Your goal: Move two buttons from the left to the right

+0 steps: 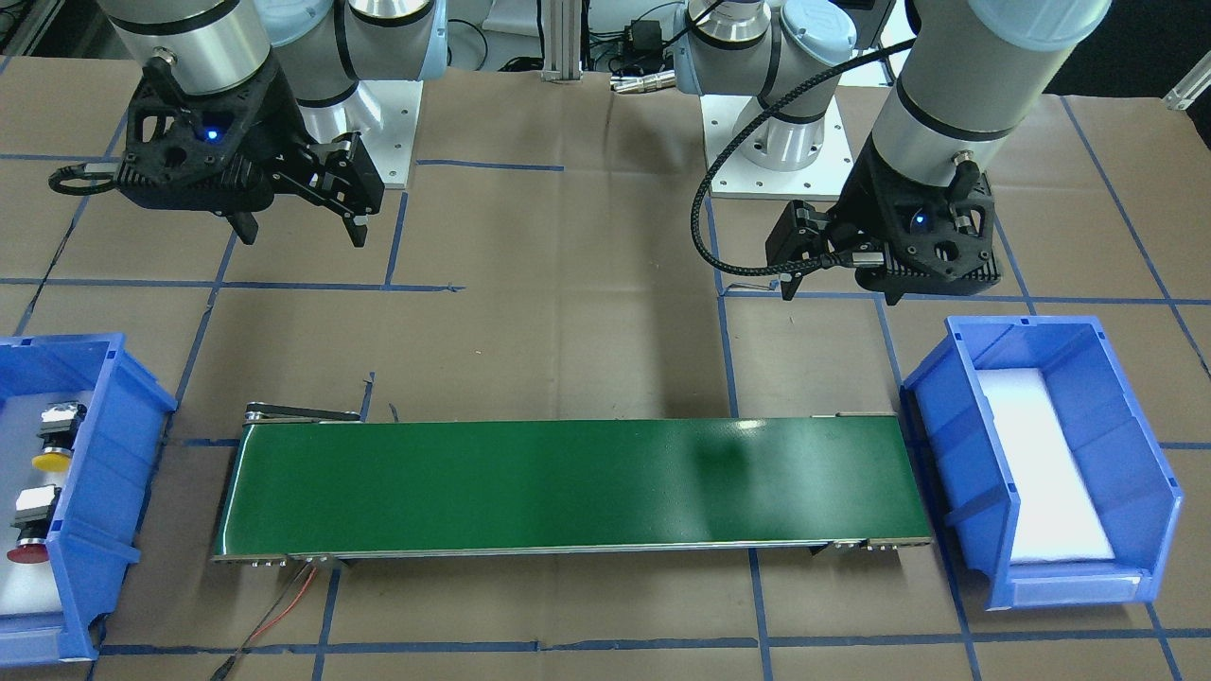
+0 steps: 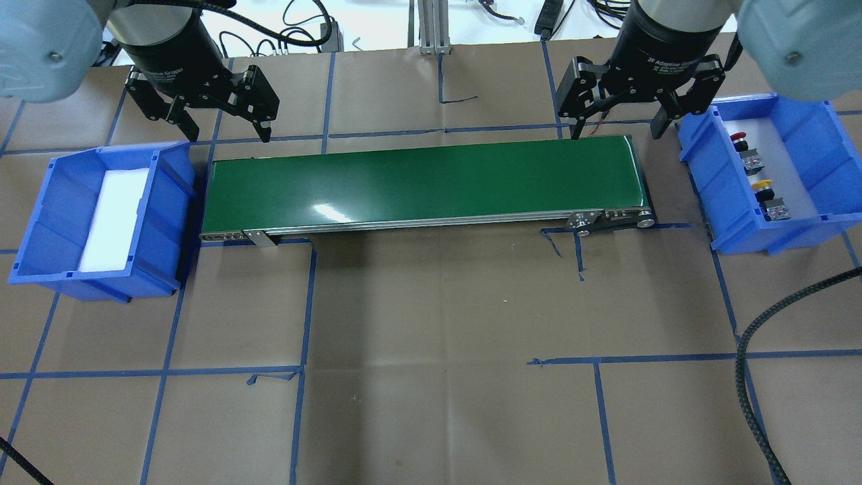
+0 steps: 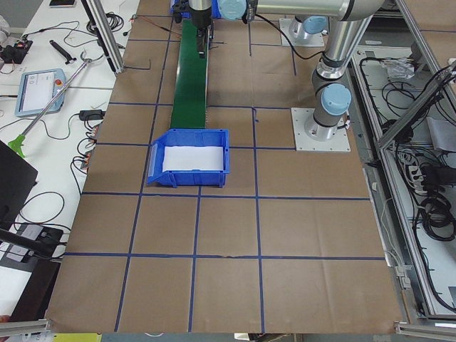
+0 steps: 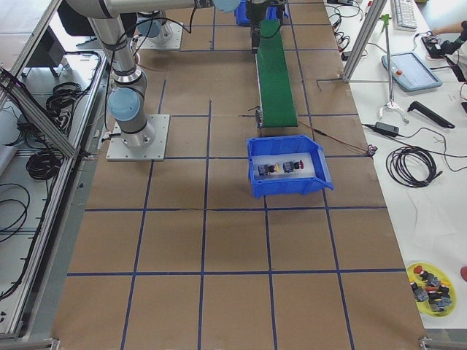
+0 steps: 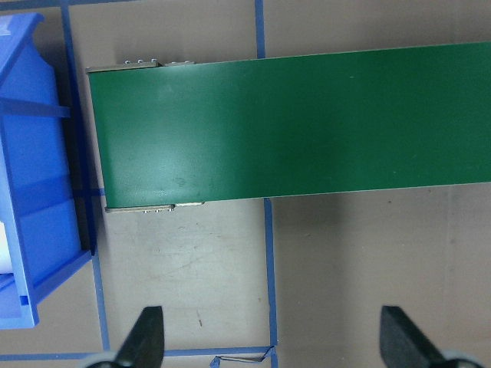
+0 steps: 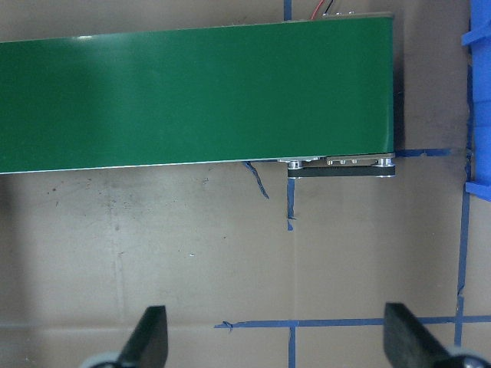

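Overhead, the left gripper (image 2: 229, 137) hangs with its fingers spread wide, up off the brown-papered bench (image 2: 438, 337) by the left end of the belt (image 2: 417, 185). Its wrist view shows both fingertips (image 5: 146, 337) far apart over the bench, with the belt's left end beyond them and a blue bin wall at the left edge. The right gripper (image 2: 616, 133) is just as wide, up by the belt's right end. In its wrist view the fingertips frame the bench and a cross of blue tape (image 6: 291, 326), with the belt's end bracket beyond.

The belt is a long green strip running left to right, with a blue bin just beside each end. Both buttons lie in the right bin (image 2: 700, 188), on its pale floor, near each other but not touching. The red button (image 2: 741, 143) lies farther from the robot and the yellow button (image 2: 763, 185) nearer. Each lies on its side, cap pointing away from the robot and grey body toward it. Both are well apart from the right gripper.

The left bin (image 2: 54, 209) holds a white pad (image 2: 114, 215). Blue tape marks the bench in a grid. A red wire (image 1: 284, 605) trails from the belt's right end. A yellow dish (image 4: 430, 288) of small parts sits at a bench corner, well beyond the right bin.
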Controlling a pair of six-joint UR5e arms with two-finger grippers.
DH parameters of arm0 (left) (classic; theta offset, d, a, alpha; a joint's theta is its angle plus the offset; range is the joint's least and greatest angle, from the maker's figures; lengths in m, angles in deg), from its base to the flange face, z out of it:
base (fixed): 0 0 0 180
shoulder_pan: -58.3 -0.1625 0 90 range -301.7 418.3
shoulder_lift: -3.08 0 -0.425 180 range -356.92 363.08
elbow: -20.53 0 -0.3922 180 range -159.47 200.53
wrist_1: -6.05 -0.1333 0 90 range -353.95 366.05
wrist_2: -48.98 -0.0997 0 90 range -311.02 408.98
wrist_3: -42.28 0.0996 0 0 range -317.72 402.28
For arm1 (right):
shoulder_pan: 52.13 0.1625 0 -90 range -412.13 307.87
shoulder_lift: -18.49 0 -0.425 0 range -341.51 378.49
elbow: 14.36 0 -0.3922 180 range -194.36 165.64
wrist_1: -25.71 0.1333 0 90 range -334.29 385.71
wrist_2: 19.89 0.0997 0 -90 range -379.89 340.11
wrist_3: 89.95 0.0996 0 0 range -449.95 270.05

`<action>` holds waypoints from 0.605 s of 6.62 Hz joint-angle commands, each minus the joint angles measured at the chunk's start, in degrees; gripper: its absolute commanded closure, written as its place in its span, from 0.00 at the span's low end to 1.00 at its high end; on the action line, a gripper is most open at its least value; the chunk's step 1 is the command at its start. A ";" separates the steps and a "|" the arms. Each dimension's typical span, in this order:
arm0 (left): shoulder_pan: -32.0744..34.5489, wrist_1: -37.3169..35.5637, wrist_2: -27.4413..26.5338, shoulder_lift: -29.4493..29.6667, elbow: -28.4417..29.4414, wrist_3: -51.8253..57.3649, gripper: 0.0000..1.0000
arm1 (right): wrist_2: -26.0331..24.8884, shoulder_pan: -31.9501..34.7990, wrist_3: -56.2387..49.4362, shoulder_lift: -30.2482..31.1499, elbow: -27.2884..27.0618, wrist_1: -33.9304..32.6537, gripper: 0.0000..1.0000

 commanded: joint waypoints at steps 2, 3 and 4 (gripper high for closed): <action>0.00 0.00 0.00 -0.07 -0.07 0.00 0.00 | 0.06 -0.03 -0.18 0.25 -0.16 -0.13 0.00; 0.00 0.00 0.00 -0.07 -0.24 0.00 0.00 | 0.06 0.05 -0.18 0.34 -0.16 -0.21 0.00; 0.00 0.00 0.00 -0.07 -0.33 0.00 0.00 | -0.03 -0.03 -0.18 0.25 -0.16 -0.13 0.00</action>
